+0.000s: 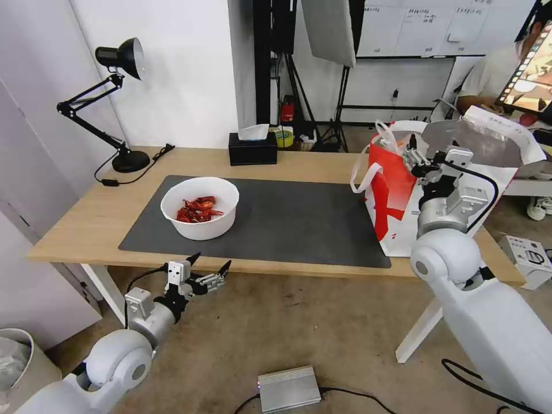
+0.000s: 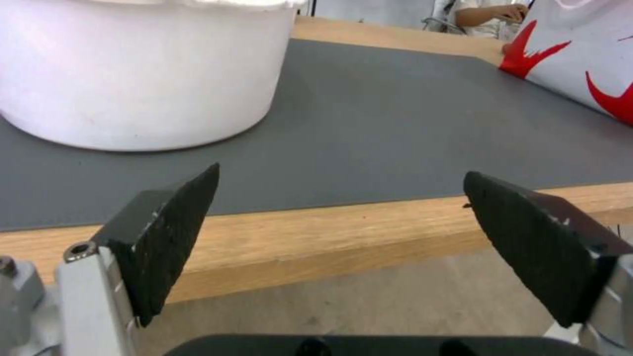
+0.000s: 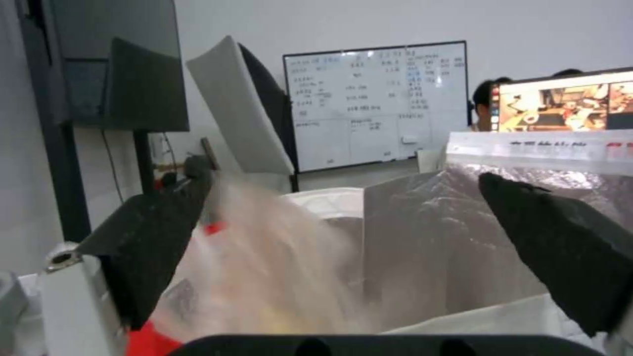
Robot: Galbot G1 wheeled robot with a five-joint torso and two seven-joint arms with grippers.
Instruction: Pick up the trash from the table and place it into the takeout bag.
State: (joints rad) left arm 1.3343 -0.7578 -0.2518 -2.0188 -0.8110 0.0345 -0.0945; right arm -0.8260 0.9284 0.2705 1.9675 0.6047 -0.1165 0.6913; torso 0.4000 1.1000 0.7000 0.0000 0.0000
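A white bowl (image 1: 199, 207) of red crayfish shells stands on the left part of the dark grey mat (image 1: 299, 221) on the wooden table (image 1: 86, 224). My left gripper (image 1: 208, 265) hangs open just below the table's front edge, facing the bowl (image 2: 138, 74), with nothing between its fingers. The white and red takeout bag (image 1: 394, 195) stands at the table's right end. My right gripper (image 1: 411, 154) is over the bag's mouth, open. In the right wrist view a blurred clear plastic piece with red bits (image 3: 264, 267) lies between and below the open fingers (image 3: 152, 232), in front of the foil lining (image 3: 429, 237).
A black desk lamp (image 1: 123, 57) and a black tissue box (image 1: 252, 148) stand along the table's far edge. On the floor lie a grey metal box (image 1: 288, 388) in front and a white device (image 1: 529, 257) to the right. A white bin (image 1: 17, 356) stands at the lower left.
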